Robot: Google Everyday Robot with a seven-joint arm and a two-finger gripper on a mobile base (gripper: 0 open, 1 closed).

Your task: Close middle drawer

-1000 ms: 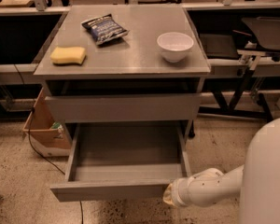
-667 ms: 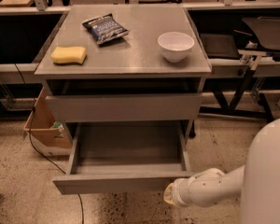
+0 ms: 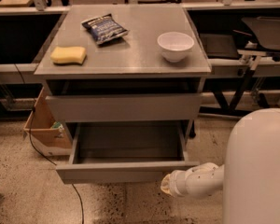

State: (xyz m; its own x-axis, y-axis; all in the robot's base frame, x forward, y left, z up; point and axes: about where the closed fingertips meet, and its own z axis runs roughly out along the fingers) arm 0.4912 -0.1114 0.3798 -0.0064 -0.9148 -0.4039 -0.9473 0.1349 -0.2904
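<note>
middle drawer point(image 3: 126, 172) has gone in a notch: its front strip sits closer under the front edge of the worktop point(image 3: 130, 55) than a second ago, and less of the tray floor shows. So the push is working and we're partway through the close. It's still well out though: tray open to view, front strip clearly proud of the taller drawer front point(image 3: 123, 107) above it. We judge a good share of the travel is left

hand point(image 3: 167, 185) is low, out past the worktop's front-right corner, at the right end of the drawer's front strip and apparently against it; we can't confirm contact. We also can't tell if the hand is spread or pressed together, it's just a pale lump at the end of the white forearm point(image 3: 200, 178)

vs the earlier frame: drawer front and hand have shifted in toward the worktop's front edge together, which fits pushing, not slipping. The push is off-centre to the right, so we'd watch for the drawer racking. Nothing on top moved: sponge point(image 3: 68, 55) near the left edge, chip bag point(image 3: 104, 29) toward the back edge, white bowl point(image 3: 175, 45) near the right edge
</note>
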